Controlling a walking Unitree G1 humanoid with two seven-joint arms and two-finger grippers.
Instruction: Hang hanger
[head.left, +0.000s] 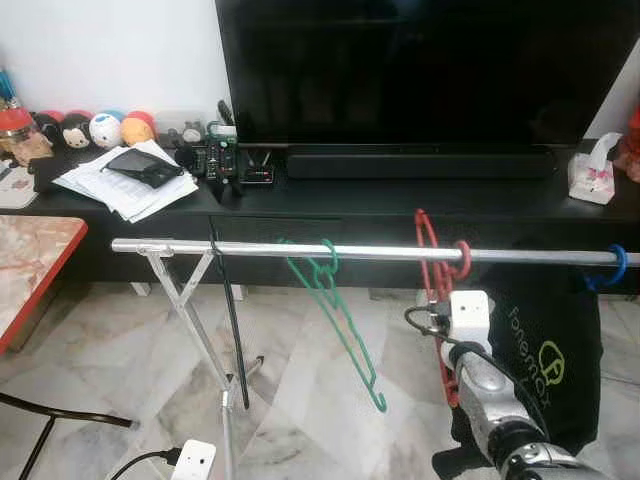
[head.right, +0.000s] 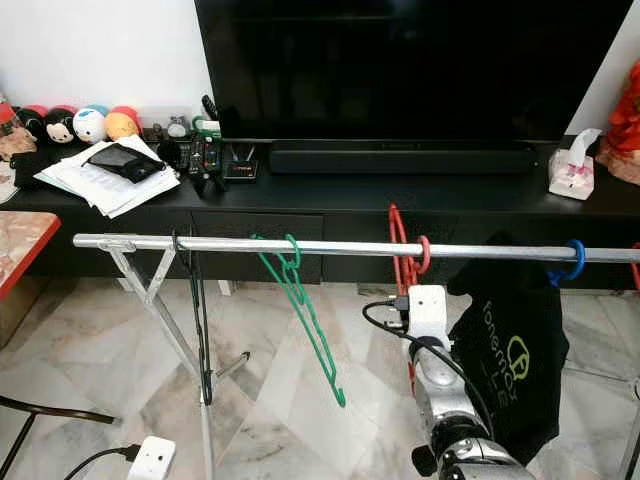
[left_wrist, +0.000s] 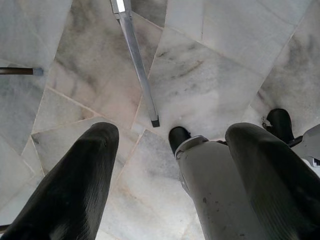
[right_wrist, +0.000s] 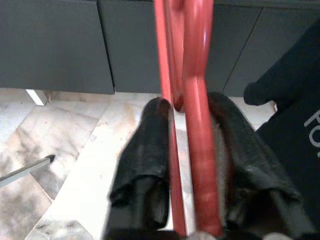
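A red hanger (head.left: 428, 250) has its hook over the silver rail (head.left: 250, 248) of a clothes rack, right of the middle. My right gripper (right_wrist: 190, 105) is raised just below the rail and shut on the hanger's red bars, one black finger (right_wrist: 145, 150) on each side. The white wrist camera (head.left: 468, 312) hides the fingers in the eye views. My left gripper (left_wrist: 172, 132) hangs low, open and holding nothing, pointing at the marble floor (left_wrist: 210, 80).
A green hanger (head.left: 335, 310) and a black hanger (head.left: 232, 320) hang further left on the rail. A black T-shirt (head.left: 545, 350) on a blue hanger (head.left: 615, 268) hangs to the right. Behind stand a black TV console (head.left: 380, 205) and TV. My left gripper's white wrist camera is above the floor.
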